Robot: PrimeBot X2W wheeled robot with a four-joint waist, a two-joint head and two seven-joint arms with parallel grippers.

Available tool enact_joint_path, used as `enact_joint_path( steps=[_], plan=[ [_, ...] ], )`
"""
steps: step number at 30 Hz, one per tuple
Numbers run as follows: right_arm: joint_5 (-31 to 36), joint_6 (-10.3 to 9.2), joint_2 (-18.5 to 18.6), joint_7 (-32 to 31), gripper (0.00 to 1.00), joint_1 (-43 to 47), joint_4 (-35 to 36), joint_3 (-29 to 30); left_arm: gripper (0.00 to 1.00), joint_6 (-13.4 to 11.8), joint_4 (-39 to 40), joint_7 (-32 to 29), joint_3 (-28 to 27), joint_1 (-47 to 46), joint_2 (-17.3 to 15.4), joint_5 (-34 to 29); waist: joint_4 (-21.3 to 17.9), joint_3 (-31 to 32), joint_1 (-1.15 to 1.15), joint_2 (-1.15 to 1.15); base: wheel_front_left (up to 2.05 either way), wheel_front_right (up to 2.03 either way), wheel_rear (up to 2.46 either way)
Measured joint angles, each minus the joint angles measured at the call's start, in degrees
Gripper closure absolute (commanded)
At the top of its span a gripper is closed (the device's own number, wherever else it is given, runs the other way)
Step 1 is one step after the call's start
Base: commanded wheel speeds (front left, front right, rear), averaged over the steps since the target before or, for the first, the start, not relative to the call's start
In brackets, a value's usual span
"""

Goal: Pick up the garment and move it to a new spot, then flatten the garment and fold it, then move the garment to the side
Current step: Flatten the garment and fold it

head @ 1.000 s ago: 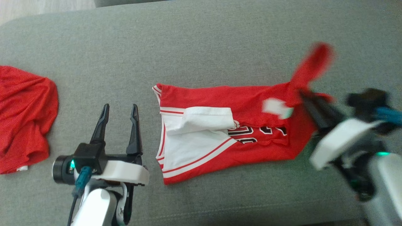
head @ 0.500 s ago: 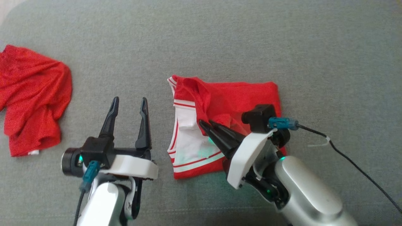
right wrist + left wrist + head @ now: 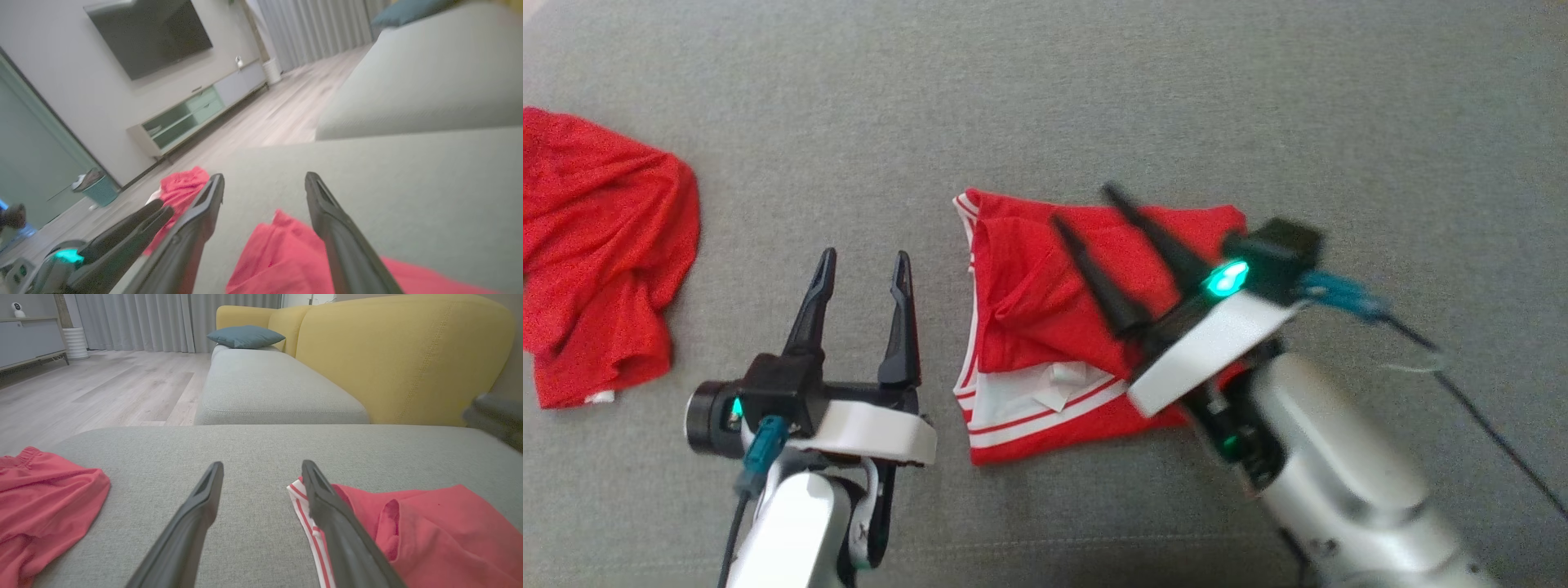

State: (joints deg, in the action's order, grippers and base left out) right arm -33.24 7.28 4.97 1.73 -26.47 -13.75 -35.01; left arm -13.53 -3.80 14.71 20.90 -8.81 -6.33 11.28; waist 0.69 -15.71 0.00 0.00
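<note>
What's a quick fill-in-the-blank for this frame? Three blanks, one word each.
1. The right gripper hangs over the folded jersey with its fingers ____.
2. The jersey's side panel is ____ with red stripes.
3. The second red garment lies to the ____ of the left gripper.
Missing words: open; white; left.

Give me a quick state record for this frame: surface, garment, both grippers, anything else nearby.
surface: grey sofa cushion
garment: red jersey with white trim, folded over on itself, lying creased on the cushion
right gripper: open, fingers over the jersey, holding nothing
left gripper: open, empty, just left of the jersey
other item: crumpled red cloth at the far left, apart from the jersey
stage: fold looks made; move to the side not yet done
</note>
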Motion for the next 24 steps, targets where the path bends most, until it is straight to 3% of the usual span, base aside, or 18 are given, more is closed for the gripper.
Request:
enact_joint_path(
  steps=[6, 11, 17, 24],
  plan=[
    [4.58, 0.00, 5.20, 3.59, 0.00, 1.21, 5.91, 10.61, 0.00, -0.02, 0.03, 0.00, -1.13, 0.02, -0.01, -0.11, -1.57, 0.92, 0.00, 0.00, 0.00, 0.00, 0.00],
    [9.98, 0.00, 8.48, 3.16, 0.00, 8.89, 10.25, 20.83, 0.00, -0.02, 0.11, 0.00, -1.36, 0.10, -0.12, -0.12, -2.79, 1.46, 0.00, 0.00, 0.00, 0.00, 0.00],
    [12.88, 0.00, 8.44, 1.16, 0.00, 18.23, 13.83, 29.16, 0.00, -0.09, 0.11, 0.00, -1.71, 0.36, -0.74, -0.56, -3.85, 2.13, 0.00, 0.00, 0.00, 0.00, 0.00],
    [13.74, 0.00, 6.51, -0.56, 0.00, 21.91, 16.69, 30.41, 0.00, -0.60, 0.08, -0.01, -2.13, 0.65, -1.11, -0.56, -4.63, 2.78, 0.00, 0.00, 0.00, 0.00, 0.00]
  ],
)
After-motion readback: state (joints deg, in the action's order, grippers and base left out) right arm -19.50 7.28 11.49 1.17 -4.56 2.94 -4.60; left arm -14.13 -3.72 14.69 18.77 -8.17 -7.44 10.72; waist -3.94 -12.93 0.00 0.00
